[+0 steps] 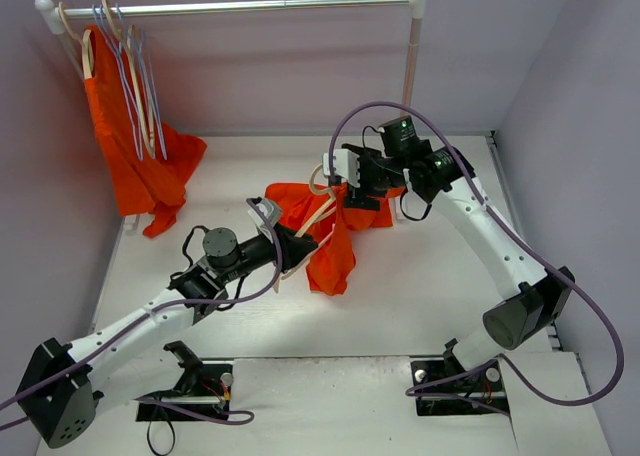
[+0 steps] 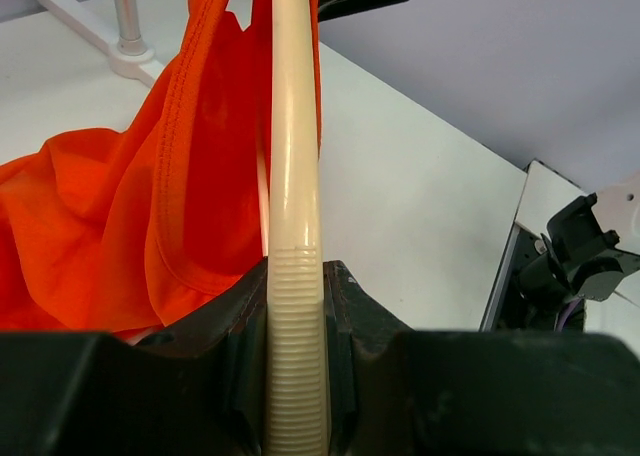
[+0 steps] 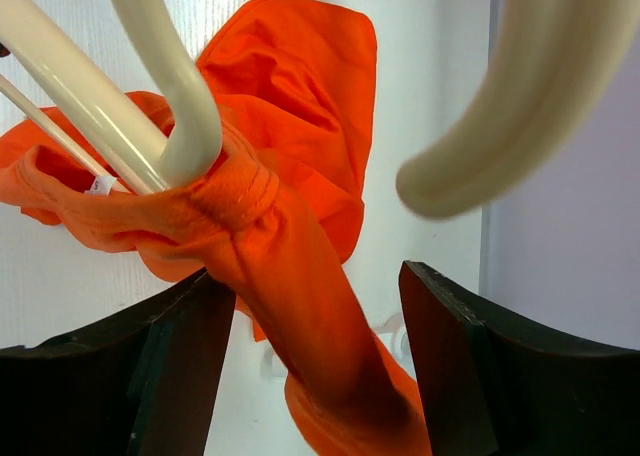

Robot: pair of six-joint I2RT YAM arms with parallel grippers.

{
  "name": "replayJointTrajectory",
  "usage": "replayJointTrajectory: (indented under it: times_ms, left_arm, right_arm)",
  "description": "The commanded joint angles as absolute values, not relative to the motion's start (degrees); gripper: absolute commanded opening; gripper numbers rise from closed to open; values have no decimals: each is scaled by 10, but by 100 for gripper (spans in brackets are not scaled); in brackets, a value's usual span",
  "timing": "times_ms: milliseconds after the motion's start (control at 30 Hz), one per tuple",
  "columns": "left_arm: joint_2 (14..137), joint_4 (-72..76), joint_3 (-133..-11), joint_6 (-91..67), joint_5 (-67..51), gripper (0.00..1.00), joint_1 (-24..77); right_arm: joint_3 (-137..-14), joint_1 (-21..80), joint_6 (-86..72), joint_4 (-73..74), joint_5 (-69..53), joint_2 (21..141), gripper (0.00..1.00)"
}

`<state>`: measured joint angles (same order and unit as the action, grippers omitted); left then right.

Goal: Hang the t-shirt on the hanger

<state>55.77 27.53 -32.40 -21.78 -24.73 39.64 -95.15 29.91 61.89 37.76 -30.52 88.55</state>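
Note:
The cream hanger [image 1: 322, 214] is held above the table's middle, with the orange-red t-shirt [image 1: 335, 251] bunched round its neck and hanging down from it. My left gripper [image 1: 293, 244] is shut on the ribbed end of one hanger arm [image 2: 295, 176], and the shirt [image 2: 110, 216] drapes to the left of that arm. My right gripper [image 1: 345, 181] is at the hanger's neck near the hook. Its jaws stand wide open [image 3: 318, 346] with a stretched strand of the shirt [image 3: 290, 86] running between them, unclamped. The hanger's arms [image 3: 190, 106] enter the gathered collar, and the hook tip [image 3: 500, 106] is at upper right.
A white clothes rail [image 1: 240, 6] stands at the back, with its right post [image 1: 410, 56] just behind my right gripper. On the rail's left end hang a second orange-red garment [image 1: 135, 146] and thin lilac wire hangers [image 1: 130, 66]. The rail's foot [image 2: 100, 26] lies near the shirt.

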Motion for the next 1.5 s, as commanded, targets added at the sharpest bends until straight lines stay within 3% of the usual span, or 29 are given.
replayJointTrajectory:
  times_ms: [0, 133, 167, 267, 367, 467, 567, 600, 700, 800, 1233, 1467]
  left_arm:
    - [554, 296, -381, -177, -273, 0, 393]
    - [561, 271, -398, -153, -272, 0, 393]
    - [566, 265, -401, -146, -270, 0, 392]
    - [571, 251, -405, -134, -251, 0, 392]
    - [575, 242, -406, -124, -228, 0, 392]
    - [580, 219, -417, -114, -202, 3, 390]
    - [583, 200, -431, -101, -179, 28, 388]
    - [583, 187, -436, -94, -173, 42, 388]
    - [584, 164, -458, -77, -140, 56, 381]
    - [582, 155, -472, -71, -106, 62, 367]
    - [524, 119, -525, -135, 39, 66, 310]
    - [536, 94, -546, -131, -22, 69, 310]
  right_arm:
    - [-954, 294, 634, 367, -328, 881, 64]
    - [-950, 294, 635, 366, -329, 880, 52]
    - [-949, 294, 635, 365, -327, 879, 36]
    - [-938, 294, 633, 344, -322, 865, 15]
    - [-926, 294, 633, 338, -319, 853, 0]
    - [-917, 294, 633, 332, -315, 840, 0]
    - [-901, 294, 631, 323, -304, 829, 0]
    - [-899, 294, 631, 322, -303, 828, 0]
    - [-886, 294, 629, 316, -303, 821, 0]
    - [-872, 292, 626, 307, -304, 816, 0]
    - [-831, 267, 592, 272, -292, 803, 0]
    - [-810, 266, 577, 236, -322, 788, 0]
